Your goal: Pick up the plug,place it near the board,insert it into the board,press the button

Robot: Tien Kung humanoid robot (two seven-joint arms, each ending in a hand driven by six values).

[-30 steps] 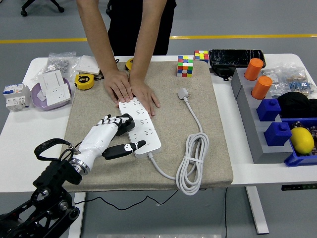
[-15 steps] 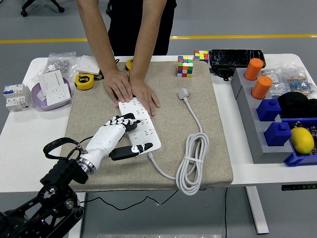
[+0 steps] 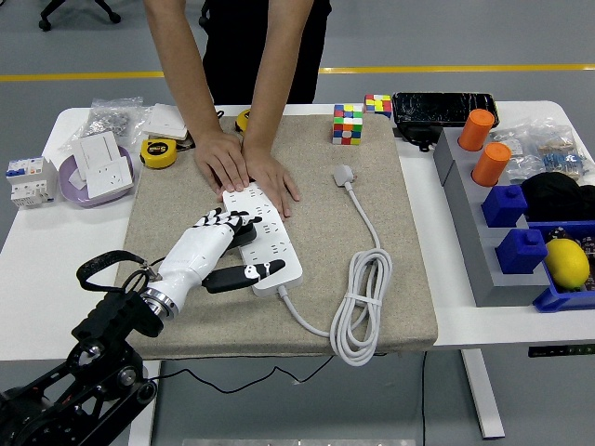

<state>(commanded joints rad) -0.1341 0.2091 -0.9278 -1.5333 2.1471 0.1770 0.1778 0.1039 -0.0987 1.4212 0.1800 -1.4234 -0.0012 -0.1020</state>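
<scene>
A white power strip [image 3: 268,240] lies diagonally on the beige mat [image 3: 409,279]. A person's two hands [image 3: 246,167] press flat on its far end. My left hand [image 3: 228,249] rests on the strip's near left side, its fingertips [image 3: 223,221] curled over the sockets and its thumb [image 3: 247,274] stretched along the near edge. The white plug [image 3: 345,175] lies loose on the mat to the right of the strip. Its cable [image 3: 361,302] runs down to a coiled bundle and back to the strip. My right hand is out of view.
Two tape measures [image 3: 159,151], white wall sockets in a purple bowl [image 3: 98,172] and a breaker [image 3: 26,181] sit at left. Puzzle cubes [image 3: 349,124] and a black case [image 3: 443,109] stand at the back. Grey and blue bins [image 3: 525,237] with orange cylinders and a lemon [image 3: 567,263] fill the right.
My left hand shifted a little up and left over the strip, after sliding right a half second earlier. The person's hands and the plug stayed put.
</scene>
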